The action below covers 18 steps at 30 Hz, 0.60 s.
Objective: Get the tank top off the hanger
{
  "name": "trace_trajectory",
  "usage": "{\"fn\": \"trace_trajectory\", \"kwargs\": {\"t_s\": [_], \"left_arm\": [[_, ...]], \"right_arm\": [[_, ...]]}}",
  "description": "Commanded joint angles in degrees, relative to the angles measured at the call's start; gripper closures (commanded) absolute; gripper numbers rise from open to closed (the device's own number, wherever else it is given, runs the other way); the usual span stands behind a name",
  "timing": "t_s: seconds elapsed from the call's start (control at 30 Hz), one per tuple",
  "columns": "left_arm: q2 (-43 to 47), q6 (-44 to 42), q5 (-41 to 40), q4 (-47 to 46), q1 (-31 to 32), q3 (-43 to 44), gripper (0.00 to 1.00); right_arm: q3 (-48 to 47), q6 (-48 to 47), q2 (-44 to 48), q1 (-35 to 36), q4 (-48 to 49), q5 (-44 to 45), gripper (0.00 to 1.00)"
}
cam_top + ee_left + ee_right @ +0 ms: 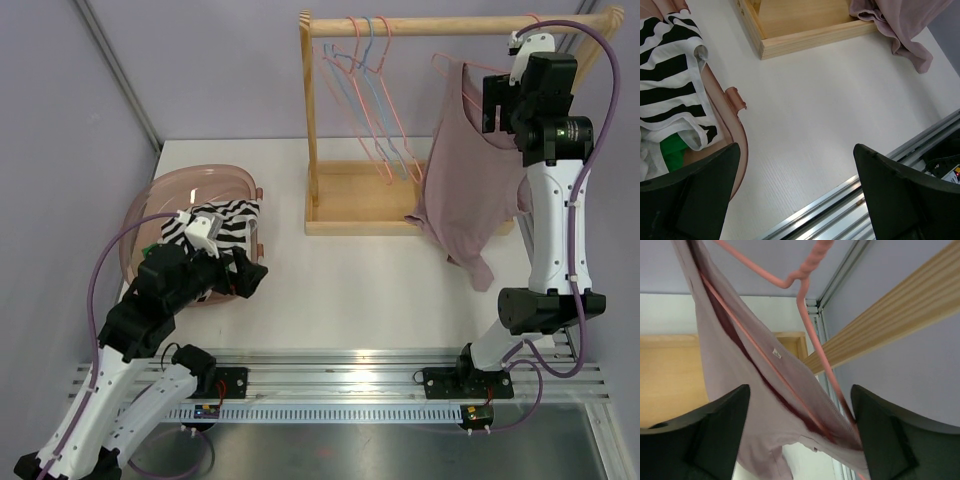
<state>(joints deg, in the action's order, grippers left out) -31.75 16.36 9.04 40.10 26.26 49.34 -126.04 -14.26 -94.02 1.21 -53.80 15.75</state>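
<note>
A mauve-pink tank top [465, 175] hangs on a pink hanger [450, 66] from the wooden rail [450, 24] at the back right; its hem drapes over the rack's base. My right gripper [497, 100] is open, raised beside the top's right shoulder. In the right wrist view the tank top [750, 390] and the hanger's wire [812, 335] pass between the spread fingers [715, 435]; my right gripper [800, 440] grips nothing. My left gripper [245, 275] is open and empty, raised over the table by the basin; the left wrist view shows bare table between its fingers [900, 190].
A pink basin [175, 205] at the left holds a black-and-white striped garment [225, 225] and something green [672, 150]. Several empty pink and blue hangers [370, 95] hang at the rail's left. The rack's wooden base [370, 200] and left post [312, 120] stand mid-table.
</note>
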Motion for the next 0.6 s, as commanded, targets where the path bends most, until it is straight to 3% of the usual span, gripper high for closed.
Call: {"fn": "trace_trajectory", "kwargs": {"t_s": [0.0, 0.03, 0.07, 0.13, 0.57], "left_arm": [[-0.68, -0.45, 2.74, -3.88, 0.37, -0.13, 0.01], [-0.77, -0.45, 2.91, -3.89, 0.37, -0.3, 0.01], [-0.95, -0.54, 3.09, -4.15, 0.37, -0.3, 0.01], [-0.95, -0.54, 3.53, -4.06, 0.37, -0.39, 0.01], [-1.56, -0.45, 3.97, -4.06, 0.37, -0.56, 0.01]], "right_arm": [[0.52, -1.74, 0.41, -0.6, 2.38, -7.47, 0.17], [1.31, -1.56, 0.59, -0.68, 2.21, -10.27, 0.23], [1.41, -1.47, 0.68, -0.69, 2.04, -11.34, 0.35], [1.24, -0.69, 0.59, -0.69, 1.68, -14.06, 0.42], [0.45, 4.68, 0.94, -0.69, 0.81, -20.67, 0.69]]}}
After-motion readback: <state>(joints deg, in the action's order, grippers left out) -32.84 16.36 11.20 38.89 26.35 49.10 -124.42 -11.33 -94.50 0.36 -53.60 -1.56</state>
